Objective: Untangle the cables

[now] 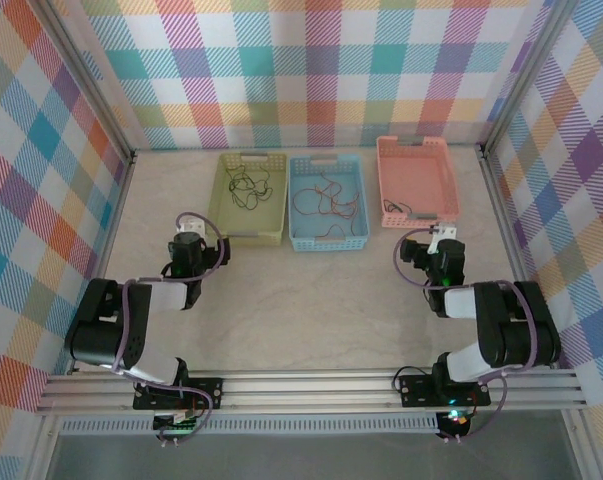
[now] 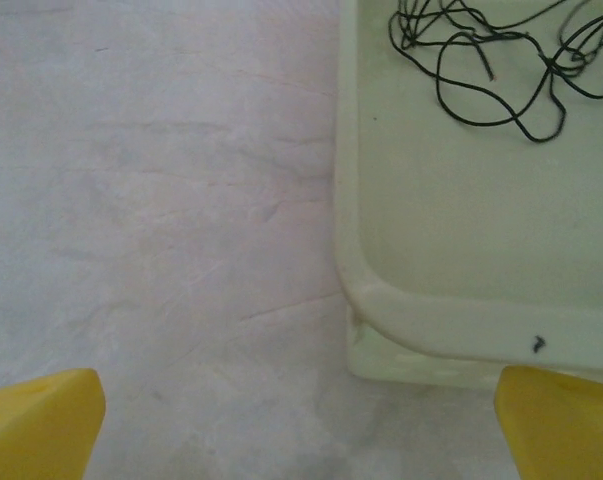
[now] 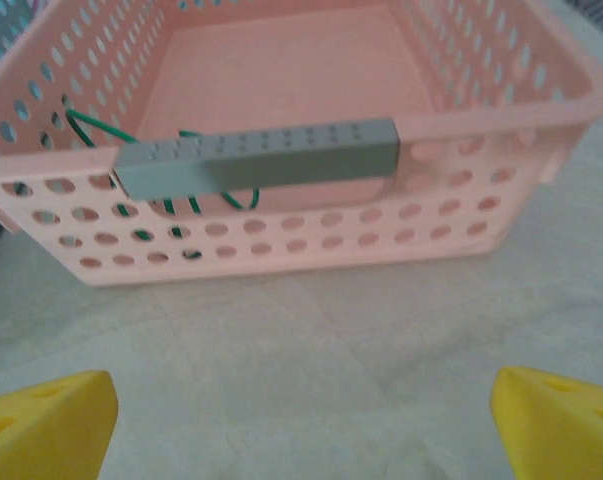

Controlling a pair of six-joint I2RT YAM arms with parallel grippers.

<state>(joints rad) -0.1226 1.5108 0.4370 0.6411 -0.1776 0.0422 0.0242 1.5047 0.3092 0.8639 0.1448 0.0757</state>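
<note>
1. My left pincer [image 1: 188, 242] is released, jaws wide, nothing between them. Its yellow fingertips [image 2: 41, 425] sit at the bottom corners of the left wrist view, over bare table [image 1: 311, 310].
2. It hangs just beside the near left corner of the yellow-green basket [image 1: 247, 238], not touching it.
3. The dark cable [image 2: 481, 75] lies as a loose squiggle on that basket's floor, toward the far half and well apart from my fingers.
4. The blue basket [image 1: 328, 243] stands mid-table at the far side, just beside the yellow-green one. The red cable [image 1: 326, 200] is sprawled across its floor.
5. My right pincer [image 1: 443, 240] is released too, jaws wide and empty, with its fingertips [image 3: 46, 425] at the bottom corners of the right wrist view.
6. It faces the near wall of the pink basket [image 3: 281, 240], near but apart, with bare table between us. A grey handle [image 3: 256, 158] sits on that wall's rim.
7. The green cable [image 3: 81, 125] is inside the pink basket, bunched at its near left corner. I see it through the wall holes, partly behind the handle.
8. All three baskets stand in a row toward the far edge of the table. The pink one is at the right end, set slightly farther back, with a gap between it and the blue one.
9. Each cable is in its own basket, and I am holding none of them.
</note>
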